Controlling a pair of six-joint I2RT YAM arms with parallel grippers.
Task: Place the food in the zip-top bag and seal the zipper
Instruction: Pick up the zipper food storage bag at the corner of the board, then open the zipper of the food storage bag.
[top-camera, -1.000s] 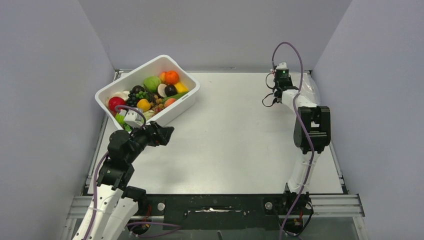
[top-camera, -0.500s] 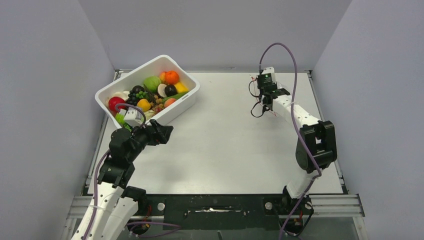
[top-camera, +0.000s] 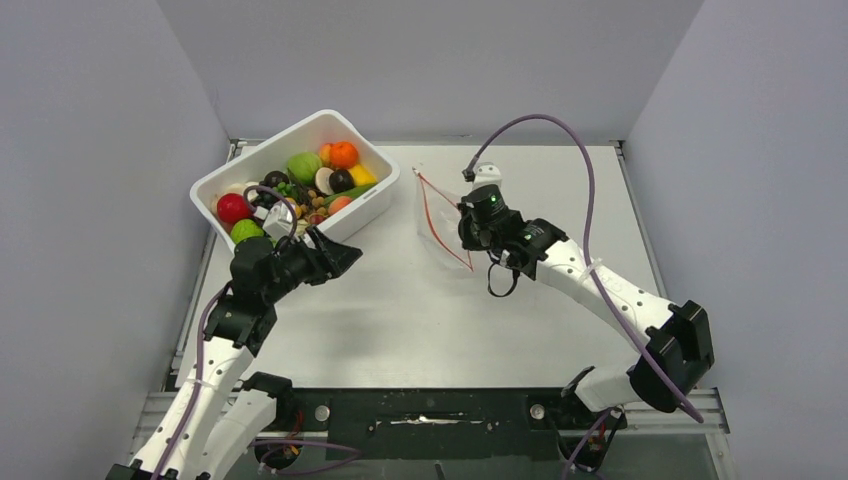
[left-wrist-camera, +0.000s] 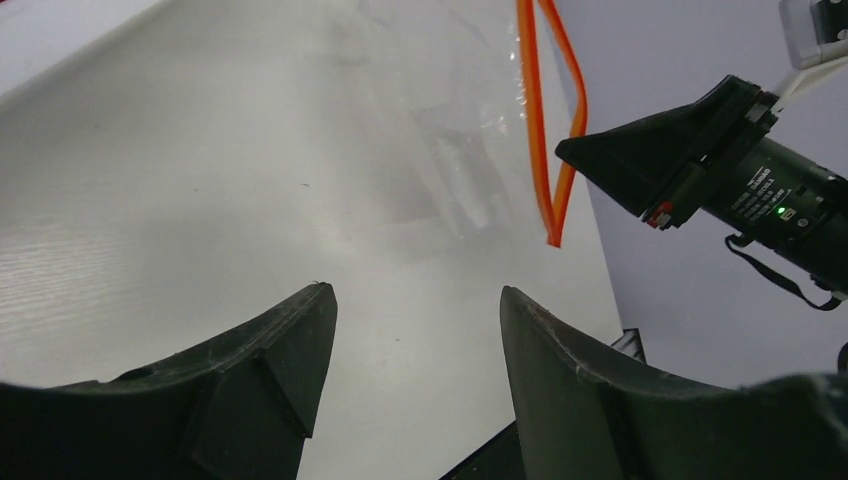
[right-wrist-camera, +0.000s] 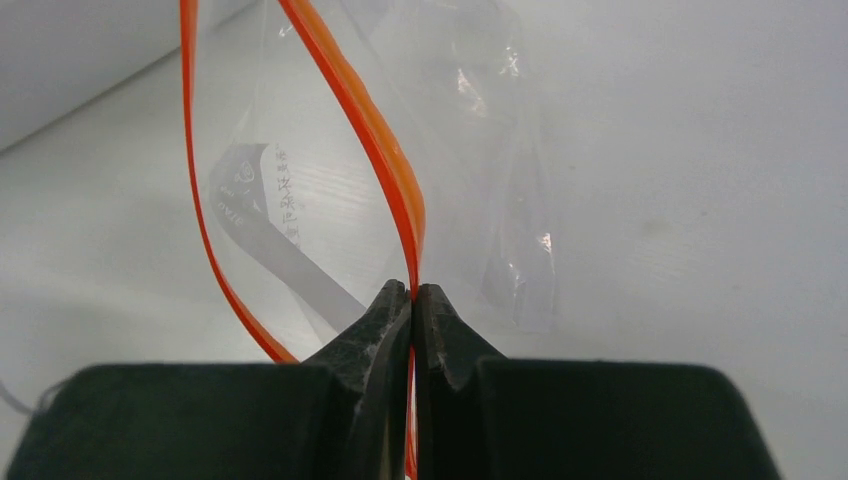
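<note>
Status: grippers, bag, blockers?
Right gripper shut on red-orange zipper strip of clear zip-top bag, mouth gaping. Left gripper open, empty, beside white plastic bin. Nothing blocking.

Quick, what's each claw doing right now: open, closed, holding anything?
Left gripper: open, holding nothing.
Right gripper: closed on the zipper of the zip-top bag.

Swung the right tool (right-wrist-camera: 412, 300) in from the far right to mid-desk (top-camera: 420, 310), now pinching the zipper (right-wrist-camera: 385, 170). Brought the zip-top bag (top-camera: 441, 205) into view, mouth gaping. Edged the left tool (left-wrist-camera: 415, 300) slightly to the right.
</note>
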